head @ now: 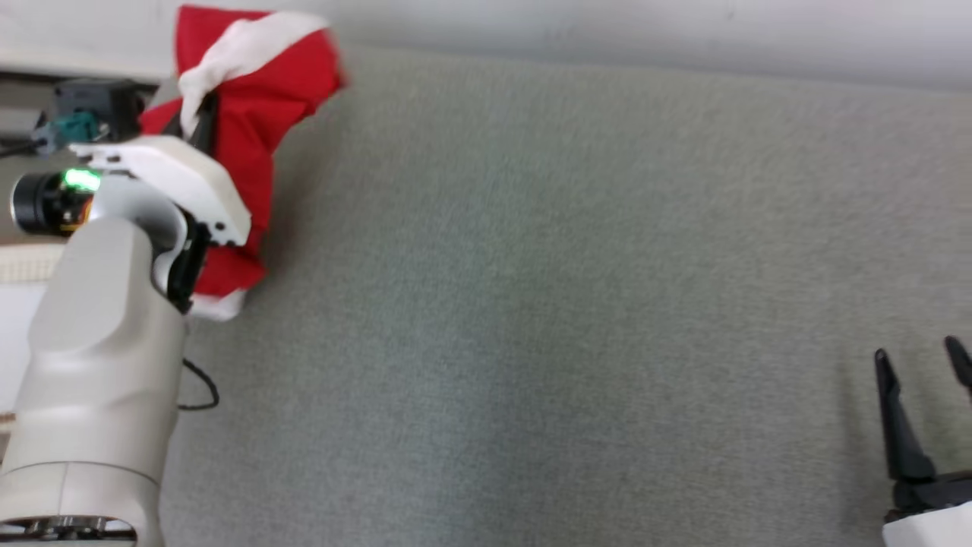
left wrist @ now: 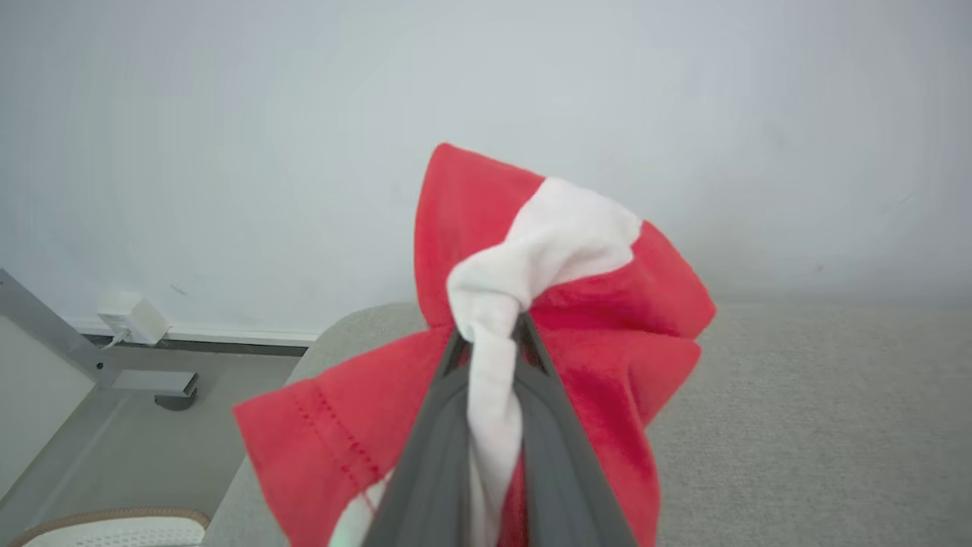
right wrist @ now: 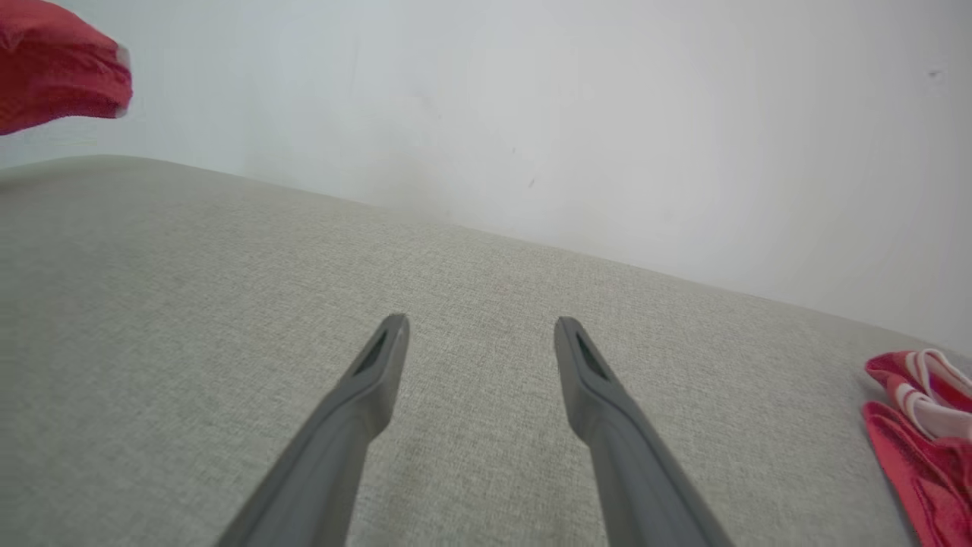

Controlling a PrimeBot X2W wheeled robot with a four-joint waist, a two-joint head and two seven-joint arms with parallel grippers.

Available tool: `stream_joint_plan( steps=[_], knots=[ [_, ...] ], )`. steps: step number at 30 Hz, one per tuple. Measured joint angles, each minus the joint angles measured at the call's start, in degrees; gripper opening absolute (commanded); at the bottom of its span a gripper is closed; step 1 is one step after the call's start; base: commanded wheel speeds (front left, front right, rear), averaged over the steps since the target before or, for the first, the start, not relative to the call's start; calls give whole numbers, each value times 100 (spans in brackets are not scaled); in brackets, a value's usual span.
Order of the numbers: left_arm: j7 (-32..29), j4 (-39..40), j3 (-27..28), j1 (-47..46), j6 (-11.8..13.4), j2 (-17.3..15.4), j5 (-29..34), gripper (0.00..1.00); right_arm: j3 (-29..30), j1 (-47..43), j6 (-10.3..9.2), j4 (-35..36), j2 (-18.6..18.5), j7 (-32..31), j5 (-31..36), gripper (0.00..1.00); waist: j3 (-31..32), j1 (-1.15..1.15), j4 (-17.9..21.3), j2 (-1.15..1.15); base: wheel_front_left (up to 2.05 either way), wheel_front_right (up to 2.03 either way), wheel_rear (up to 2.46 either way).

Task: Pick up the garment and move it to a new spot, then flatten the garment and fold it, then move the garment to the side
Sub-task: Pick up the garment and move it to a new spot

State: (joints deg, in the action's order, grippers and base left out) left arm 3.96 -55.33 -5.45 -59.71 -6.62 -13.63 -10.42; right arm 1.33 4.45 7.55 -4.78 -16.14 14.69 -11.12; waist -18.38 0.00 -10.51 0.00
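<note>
Your left pincer (left wrist: 490,334) is clamped on the white band of the red-and-white garment (left wrist: 607,304). The cloth bunches around the fingertips and hangs at the far left corner of the grey fabric-covered table (head: 531,266). You cannot tell whether its lower hem touches. Your right pincer (head: 917,353) stands fingers apart, low over the table's right side. In the right wrist view, a second red-and-white cloth (right wrist: 923,425) lies on the table.

We see the garment (left wrist: 463,205) as soft, matt red and white cloth, the tabletop (head: 569,304) covered in coarse grey woven fabric, and the right pincer (right wrist: 481,327) in smooth matt dark plastic.
</note>
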Motion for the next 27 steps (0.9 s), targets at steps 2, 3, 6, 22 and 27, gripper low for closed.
stream_joint_plan(
  steps=[2,3,6,22,27],
  knots=[
    [-75,246,-126,2,-41,14,3,0,-40,-2,0,-100,91,5,-1,100,194,0,75,0,0,0,0],
    [-124,392,-207,9,-43,26,3,0,-42,-4,0,-144,146,9,-1,100,287,0,118,0,0,0,0],
    [-272,910,-414,137,-67,129,-52,0,-58,-27,0,-249,255,27,-2,100,538,-1,257,0,0,0,0],
    [-1287,4733,-1896,2388,-74,968,-1396,0,31,-324,0,-257,667,34,3,100,1209,-1,1222,0,0,0,0],
    [-1419,5320,-2469,2854,129,1060,-1892,0,4,-320,0,-247,739,34,3,100,1272,-1,1571,1,0,0,0]
  ],
)
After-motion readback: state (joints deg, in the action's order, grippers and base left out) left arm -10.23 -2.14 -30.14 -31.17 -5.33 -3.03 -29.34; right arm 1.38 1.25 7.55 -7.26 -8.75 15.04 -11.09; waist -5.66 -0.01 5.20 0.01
